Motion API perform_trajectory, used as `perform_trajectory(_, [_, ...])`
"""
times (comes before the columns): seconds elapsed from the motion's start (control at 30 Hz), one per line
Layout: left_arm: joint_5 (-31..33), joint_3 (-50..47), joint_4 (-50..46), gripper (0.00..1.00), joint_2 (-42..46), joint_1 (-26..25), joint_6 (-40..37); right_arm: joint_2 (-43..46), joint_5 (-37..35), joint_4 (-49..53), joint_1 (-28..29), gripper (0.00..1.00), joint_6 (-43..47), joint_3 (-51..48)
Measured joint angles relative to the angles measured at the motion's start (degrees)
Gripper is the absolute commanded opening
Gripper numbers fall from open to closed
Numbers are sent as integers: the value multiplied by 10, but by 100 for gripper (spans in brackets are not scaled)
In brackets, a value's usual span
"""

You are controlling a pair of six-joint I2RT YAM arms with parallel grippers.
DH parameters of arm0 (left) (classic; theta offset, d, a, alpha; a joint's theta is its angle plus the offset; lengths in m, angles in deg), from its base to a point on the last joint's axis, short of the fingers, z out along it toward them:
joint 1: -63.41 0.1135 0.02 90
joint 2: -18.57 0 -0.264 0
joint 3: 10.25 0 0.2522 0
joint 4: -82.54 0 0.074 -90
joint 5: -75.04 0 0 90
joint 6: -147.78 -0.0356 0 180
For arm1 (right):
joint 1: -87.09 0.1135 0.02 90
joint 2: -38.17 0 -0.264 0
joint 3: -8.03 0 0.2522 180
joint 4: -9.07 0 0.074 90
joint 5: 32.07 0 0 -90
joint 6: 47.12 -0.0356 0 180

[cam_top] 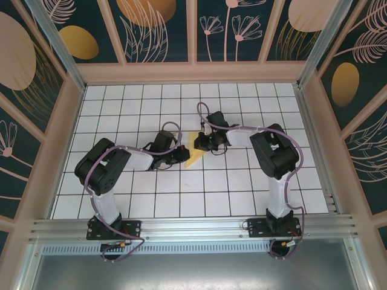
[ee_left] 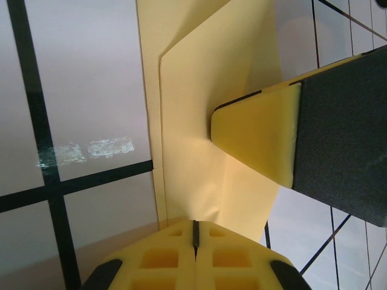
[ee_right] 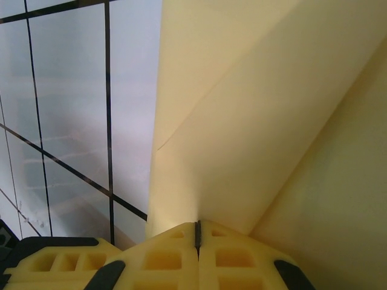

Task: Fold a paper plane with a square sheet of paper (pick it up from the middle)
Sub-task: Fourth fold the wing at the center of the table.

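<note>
The yellow sheet of paper (cam_top: 193,154), folded into layers with a pointed near end, is held between both grippers at the middle of the table. My left gripper (cam_top: 182,152) pinches its left side and my right gripper (cam_top: 202,144) its right side. In the left wrist view the shut jaws (ee_left: 195,227) bite the paper's (ee_left: 199,103) near edge, and the right gripper's yellow finger (ee_left: 260,142) presses the sheet from the far right. In the right wrist view the shut jaws (ee_right: 197,229) clamp a crease of the paper (ee_right: 254,115), with the left gripper's fingers (ee_right: 54,263) at the bottom left.
The white grid table (cam_top: 181,103) is ringed by a pale wooden frame (cam_top: 193,72) and patterned walls. A metal rail (cam_top: 193,226) runs along the near edge by the arm bases.
</note>
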State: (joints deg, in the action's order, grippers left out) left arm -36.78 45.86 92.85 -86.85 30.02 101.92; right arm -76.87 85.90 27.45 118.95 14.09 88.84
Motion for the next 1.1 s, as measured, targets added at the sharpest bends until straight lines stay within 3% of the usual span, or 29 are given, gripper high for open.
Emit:
perform_trajectory(0.53, [0, 1, -3, 0, 0, 0, -4, -19, -18, 19, -40, 3, 5, 35])
perform_trajectory(1.1, [0, 1, -3, 0, 0, 0, -4, -26, -26, 33, -40, 3, 20, 73])
